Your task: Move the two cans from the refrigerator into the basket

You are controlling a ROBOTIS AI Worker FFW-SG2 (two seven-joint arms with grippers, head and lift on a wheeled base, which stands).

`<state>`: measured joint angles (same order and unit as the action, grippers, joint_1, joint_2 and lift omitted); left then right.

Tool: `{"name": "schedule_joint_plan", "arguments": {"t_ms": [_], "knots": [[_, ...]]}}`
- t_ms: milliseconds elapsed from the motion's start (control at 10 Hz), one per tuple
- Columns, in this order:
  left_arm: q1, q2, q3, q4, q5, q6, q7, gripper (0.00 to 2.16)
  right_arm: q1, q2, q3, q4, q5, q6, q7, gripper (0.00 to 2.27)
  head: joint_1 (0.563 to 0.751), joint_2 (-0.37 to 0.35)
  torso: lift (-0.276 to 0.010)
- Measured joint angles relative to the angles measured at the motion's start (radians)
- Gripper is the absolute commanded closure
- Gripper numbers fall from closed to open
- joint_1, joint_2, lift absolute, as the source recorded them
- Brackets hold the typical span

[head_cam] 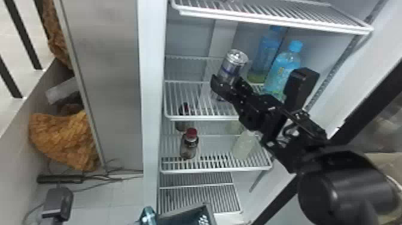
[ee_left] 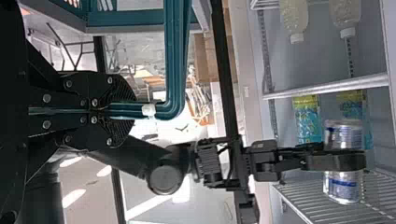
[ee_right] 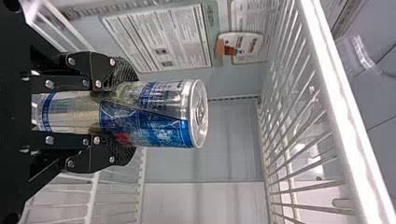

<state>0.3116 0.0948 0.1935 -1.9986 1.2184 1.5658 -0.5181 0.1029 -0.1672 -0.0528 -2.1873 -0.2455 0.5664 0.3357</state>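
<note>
one can (head_cam: 234, 66) pinched in the right gripper (head_cam: 228, 82), upper centre of the head view, yet to reach the basket (head_cam: 181, 211) at lower centre; cannot tell about the second. added by the left wrist view: left gripper (ee_left: 130, 111) clamped on teal handle (ee_left: 175, 60), left of centre; by the right: blue label (ee_right: 144, 122), silver lid (ee_right: 201, 114).

Our right arm (head_cam: 281, 131) extends from the head view's lower right edge, slanting up and inward through its jointed wrist to our right hand (head_cam: 228, 82), whose two black fingers (ee_right: 100, 151) stand parted, facing each other in a grip. Our left hand (ee_left: 128, 110) has its fingers pressed nearly together.
</note>
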Motion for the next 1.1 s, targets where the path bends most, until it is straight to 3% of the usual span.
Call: {"name": "schedule_joint_plan", "arguments": {"t_ms": [600, 1100], "knots": [[0.003, -0.003, 0.001, 0.0, 0.0, 0.0, 0.0, 1.2, 0.222, 0.0, -0.069, -0.234, -0.034, 0.109, 0.056, 1.23, 0.695, -0.253, -0.035], [0.005, -0.006, 0.003, 0.0, -0.001, 0.0, 0.0, 1.2, 0.344, 0.001, -0.113, -0.366, -0.042, 0.229, 0.143, 1.23, 0.695, -0.257, -0.035]]}}
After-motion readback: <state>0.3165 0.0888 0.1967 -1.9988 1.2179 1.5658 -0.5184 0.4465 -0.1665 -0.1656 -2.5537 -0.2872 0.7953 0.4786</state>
